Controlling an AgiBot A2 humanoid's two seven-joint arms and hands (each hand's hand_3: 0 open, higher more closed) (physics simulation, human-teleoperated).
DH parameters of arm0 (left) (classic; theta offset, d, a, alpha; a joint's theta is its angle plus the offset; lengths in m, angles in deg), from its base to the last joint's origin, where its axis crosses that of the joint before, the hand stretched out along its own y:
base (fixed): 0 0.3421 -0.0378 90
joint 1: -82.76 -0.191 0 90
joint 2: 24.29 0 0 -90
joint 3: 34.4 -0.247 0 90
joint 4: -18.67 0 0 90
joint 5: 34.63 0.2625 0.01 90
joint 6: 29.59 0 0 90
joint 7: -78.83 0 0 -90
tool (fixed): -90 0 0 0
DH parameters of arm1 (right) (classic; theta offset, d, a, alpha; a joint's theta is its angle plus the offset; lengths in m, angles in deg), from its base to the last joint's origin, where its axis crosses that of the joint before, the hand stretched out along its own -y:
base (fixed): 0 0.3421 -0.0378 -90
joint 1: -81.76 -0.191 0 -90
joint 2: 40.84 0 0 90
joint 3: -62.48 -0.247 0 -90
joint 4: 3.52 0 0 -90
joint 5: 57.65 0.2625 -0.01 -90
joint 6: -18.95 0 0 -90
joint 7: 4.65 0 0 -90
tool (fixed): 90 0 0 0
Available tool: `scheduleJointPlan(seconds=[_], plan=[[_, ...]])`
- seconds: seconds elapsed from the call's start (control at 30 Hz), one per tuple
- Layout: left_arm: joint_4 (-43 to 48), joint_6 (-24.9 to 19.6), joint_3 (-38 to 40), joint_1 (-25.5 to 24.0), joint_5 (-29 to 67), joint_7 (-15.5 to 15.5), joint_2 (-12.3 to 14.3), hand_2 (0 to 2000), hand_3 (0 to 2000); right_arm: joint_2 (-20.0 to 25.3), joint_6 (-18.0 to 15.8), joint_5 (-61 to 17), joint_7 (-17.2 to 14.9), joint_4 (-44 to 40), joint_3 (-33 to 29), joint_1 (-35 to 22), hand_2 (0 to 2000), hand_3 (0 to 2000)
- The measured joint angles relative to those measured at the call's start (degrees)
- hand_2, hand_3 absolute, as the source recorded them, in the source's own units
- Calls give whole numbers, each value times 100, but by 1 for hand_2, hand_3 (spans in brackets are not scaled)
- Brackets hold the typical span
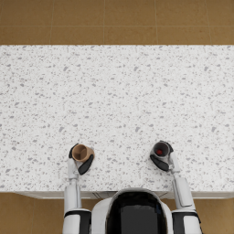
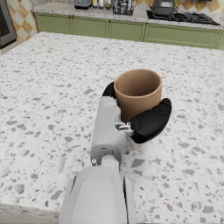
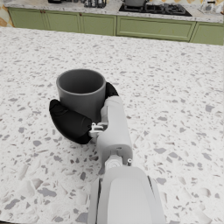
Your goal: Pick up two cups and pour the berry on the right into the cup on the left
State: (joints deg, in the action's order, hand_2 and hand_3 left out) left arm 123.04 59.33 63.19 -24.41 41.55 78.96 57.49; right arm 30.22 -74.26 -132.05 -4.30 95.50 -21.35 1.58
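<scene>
A wide white speckled terrazzo bench (image 1: 119, 96) fills the head view, with brown tiled floor (image 1: 114, 20) beyond its far edge. Green cabinet fronts (image 2: 127, 29) line the wall behind the bench. Near the bench's front edge, the left hand (image 1: 81, 160) grasps an upright tan cylindrical cup (image 1: 81, 152). Well apart from it, the right hand (image 1: 161, 158) grasps an upright grey cylindrical cup (image 1: 161, 149) holding a red berry (image 1: 160, 151).

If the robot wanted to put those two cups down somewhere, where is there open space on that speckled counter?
Bare counter lies between the brown cup in the left hand and the grey cup in the right hand, and across the whole stretch beyond them to the far edge. Only the near edge, where both hands sit, is busy.
</scene>
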Motion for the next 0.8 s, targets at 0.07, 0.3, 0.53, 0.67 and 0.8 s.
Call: scheduleJointPlan(seconds=[0.07,0.3,0.53,0.67,0.8], plan=[[244,-42,-245,90,0,-5,-3,2000,1280,38,-10,0,1,344,56,-30,2000,1280],[569,-98,-1024,614,1080,-7,110,2000,1280,352,-60,-1084,2,1123,266,-462,2000,1280],[492,-106,-1711,1137,2097,-5,357,2000,1280,789,-120,-2358,-6,1393,316,-1110,2000,1280],[387,-109,-2013,1348,2222,-3,484,2000,1280,1101,-155,-3089,-6,1436,328,-1585,2000,1280],[333,-106,-2171,1444,2777,-3,547,2000,1280,1369,-209,-3820,-2,1368,389,-2000,2000,1280]])
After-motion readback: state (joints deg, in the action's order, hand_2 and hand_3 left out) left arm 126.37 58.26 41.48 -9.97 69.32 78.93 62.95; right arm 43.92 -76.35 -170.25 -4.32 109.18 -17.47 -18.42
